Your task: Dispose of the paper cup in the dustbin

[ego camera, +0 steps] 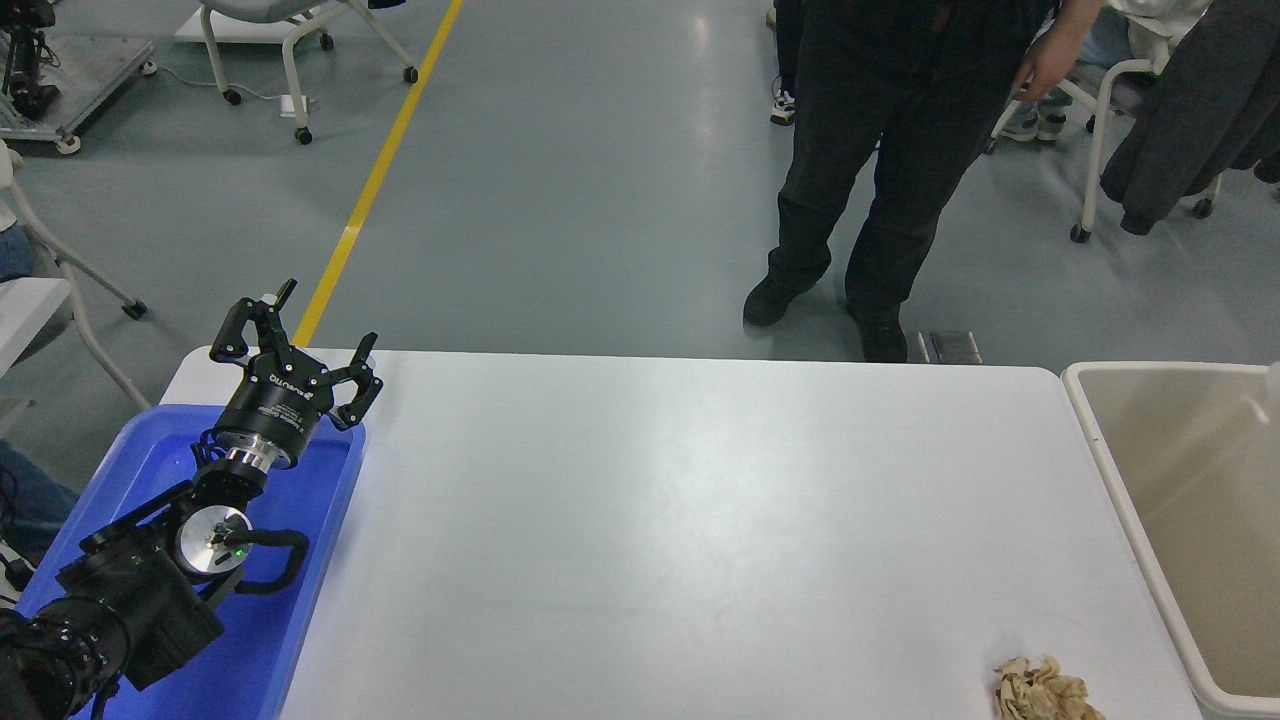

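Observation:
The beige dustbin (1118,500) stands at the table's right end, partly cut off by the picture's edge. A pale white sliver (1274,385) shows at the right edge over the bin; I cannot tell whether it is the paper cup. No other part of the cup shows. My right arm and gripper are out of view. My left gripper (300,340) is open and empty, parked over the blue tray at the lower left.
A crumpled brown paper wad (1045,690) lies near the table's front right, beside the bin. The blue tray (160,460) sits at the table's left end. A person (870,150) stands beyond the white table's (700,520) far edge. Chairs stand behind.

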Controlling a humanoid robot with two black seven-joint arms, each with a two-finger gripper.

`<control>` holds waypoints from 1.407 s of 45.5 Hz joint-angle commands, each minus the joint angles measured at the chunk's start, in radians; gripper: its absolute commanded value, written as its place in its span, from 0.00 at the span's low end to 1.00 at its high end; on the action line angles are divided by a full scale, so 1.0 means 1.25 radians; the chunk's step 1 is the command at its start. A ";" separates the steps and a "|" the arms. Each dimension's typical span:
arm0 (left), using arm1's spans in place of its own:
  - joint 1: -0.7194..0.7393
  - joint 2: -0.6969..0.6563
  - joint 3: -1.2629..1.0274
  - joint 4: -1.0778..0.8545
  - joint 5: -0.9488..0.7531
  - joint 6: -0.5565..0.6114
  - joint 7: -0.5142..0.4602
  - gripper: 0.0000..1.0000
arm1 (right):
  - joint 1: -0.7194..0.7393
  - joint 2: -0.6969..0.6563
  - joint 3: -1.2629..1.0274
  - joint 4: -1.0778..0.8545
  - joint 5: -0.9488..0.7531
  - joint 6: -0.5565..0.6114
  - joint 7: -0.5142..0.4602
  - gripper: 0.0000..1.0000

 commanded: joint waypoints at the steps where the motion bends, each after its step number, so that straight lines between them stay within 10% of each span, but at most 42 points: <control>1: 0.000 0.000 0.000 0.000 0.000 0.000 0.000 1.00 | -0.110 0.108 0.116 -0.073 0.160 -0.087 -0.060 0.00; 30: 0.000 0.000 0.000 0.000 0.000 0.001 0.000 1.00 | -0.127 0.224 0.388 -0.071 0.332 -0.237 -0.252 0.01; 44: 0.000 0.000 0.000 0.000 0.000 0.001 0.000 1.00 | -0.127 0.249 0.427 -0.071 0.333 -0.274 -0.255 0.52; 47: 0.000 0.000 0.000 0.000 0.000 0.001 0.000 1.00 | -0.126 0.249 0.429 -0.071 0.333 -0.276 -0.256 0.81; 64: 0.000 0.000 0.000 0.000 0.000 0.001 0.000 1.00 | -0.120 0.243 0.426 -0.063 0.331 -0.259 -0.256 0.99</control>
